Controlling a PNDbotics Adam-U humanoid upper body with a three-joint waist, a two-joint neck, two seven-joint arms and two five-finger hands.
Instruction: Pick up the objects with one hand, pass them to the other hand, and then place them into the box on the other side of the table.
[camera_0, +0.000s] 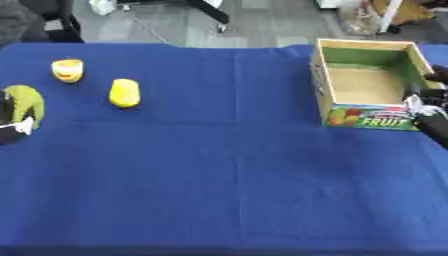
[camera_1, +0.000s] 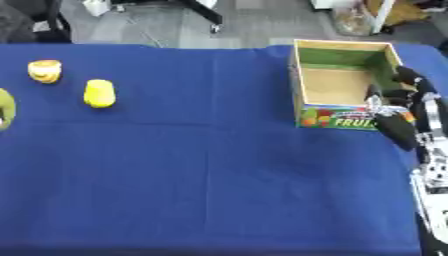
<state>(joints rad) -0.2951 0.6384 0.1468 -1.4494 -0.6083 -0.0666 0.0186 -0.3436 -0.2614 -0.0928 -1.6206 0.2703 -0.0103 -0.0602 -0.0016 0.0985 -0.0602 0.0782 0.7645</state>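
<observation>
An open cardboard fruit box (camera_1: 300, 80) stands at the table's right, and its inside looks bare. My right hand (camera_1: 404, 107) hovers at the box's near right corner, fingers spread and holding nothing. At the far left lie a yellow-orange fruit (camera_0: 67, 70) and a yellow fruit (camera_0: 124, 93). A green-yellow fruit (camera_0: 26, 101) is in the air at the left edge. My left hand (camera_0: 9, 127) grips it and is mostly cut off by the picture's edge.
A blue cloth (camera_0: 227, 165) covers the whole table. Beyond the far edge are grey floor, chair legs and a bag.
</observation>
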